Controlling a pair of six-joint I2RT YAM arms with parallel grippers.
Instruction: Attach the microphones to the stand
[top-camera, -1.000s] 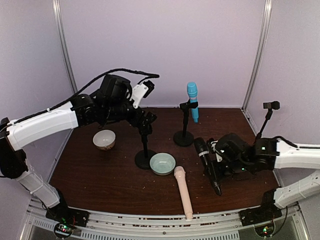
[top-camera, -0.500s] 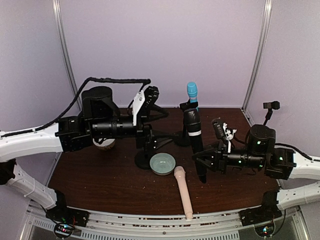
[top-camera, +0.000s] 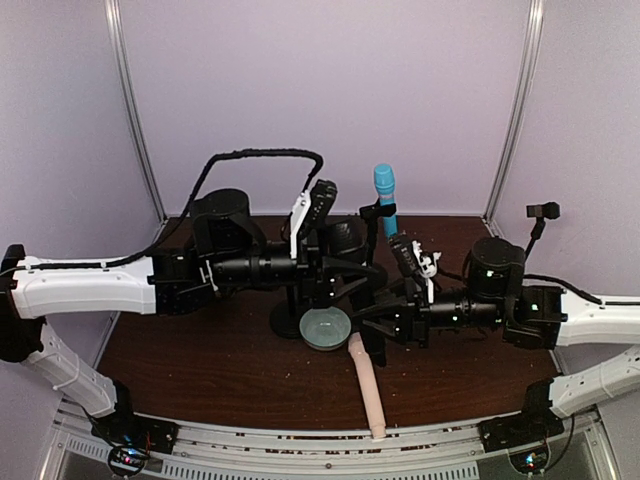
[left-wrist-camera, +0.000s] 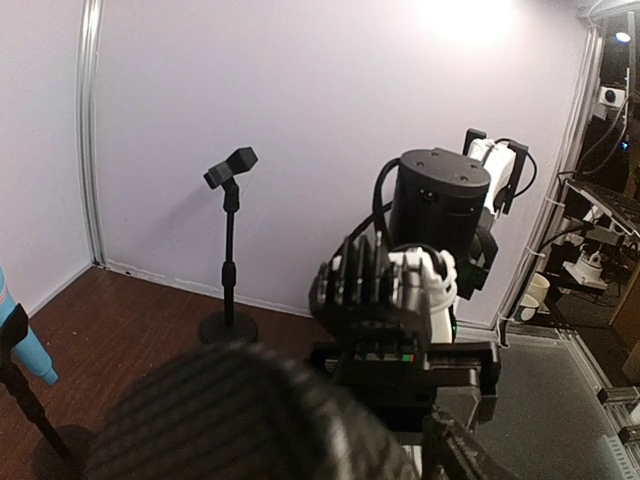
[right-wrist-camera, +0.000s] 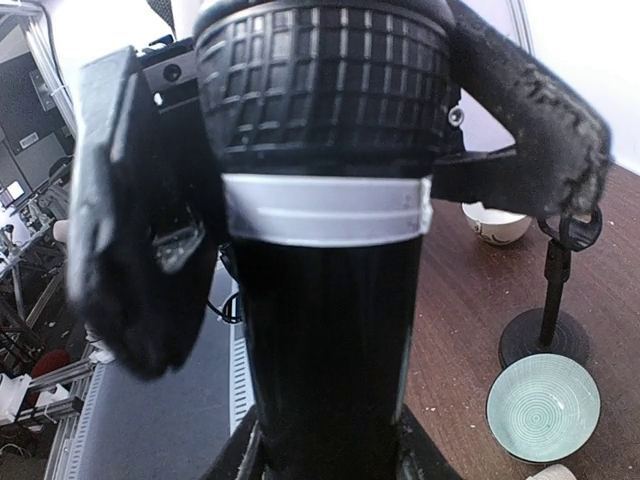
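The black microphone (top-camera: 350, 240) stands upright in my right gripper (top-camera: 378, 325), which is shut on its lower body; it fills the right wrist view (right-wrist-camera: 325, 330). My left gripper (top-camera: 372, 282) reaches in from the left, and its open fingers (right-wrist-camera: 135, 210) straddle the microphone's grille head, which shows blurred in the left wrist view (left-wrist-camera: 230, 420). The light blue microphone (top-camera: 385, 200) sits clipped on the back stand. The pale pink microphone (top-camera: 368, 390) lies on the table at the front. An empty stand (top-camera: 285, 322) is behind the left gripper.
A green bowl (top-camera: 326, 328) sits beside the middle stand's base. A white bowl (right-wrist-camera: 497, 224) lies further left. Another empty stand (top-camera: 540, 212) rises at the back right, also in the left wrist view (left-wrist-camera: 230, 260). Purple walls enclose the table.
My right gripper has carried the upright black microphone leftward toward the centre. My left gripper has moved right from the middle stand, and its fingers now straddle the microphone's head.
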